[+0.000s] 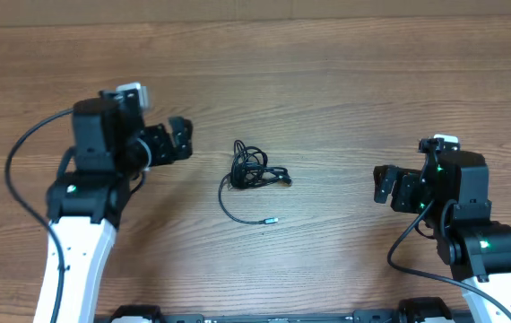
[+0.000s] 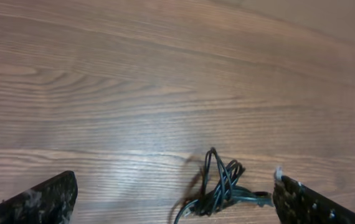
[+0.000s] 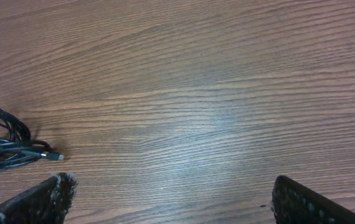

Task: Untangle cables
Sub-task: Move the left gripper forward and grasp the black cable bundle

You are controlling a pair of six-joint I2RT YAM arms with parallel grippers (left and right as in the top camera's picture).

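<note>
Overhead: the cables [image 1: 251,175] lie bunched mid-desk [image 1: 327,72], with the left fingers [image 1: 182,135] near and the right fingers [image 1: 383,184] well apart, both pairs spread and empty.

Left wrist: the cables [image 2: 224,183] sit off-centre (recentre before descending).

Right wrist: a plug end lies far left, so I'd pinch it and draw outward.

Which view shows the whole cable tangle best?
Overhead: the cables lie whole, knot plus a loose tail ending in a plug. Left wrist crops their lower part; right wrist catches only an edge and one plug.
</note>
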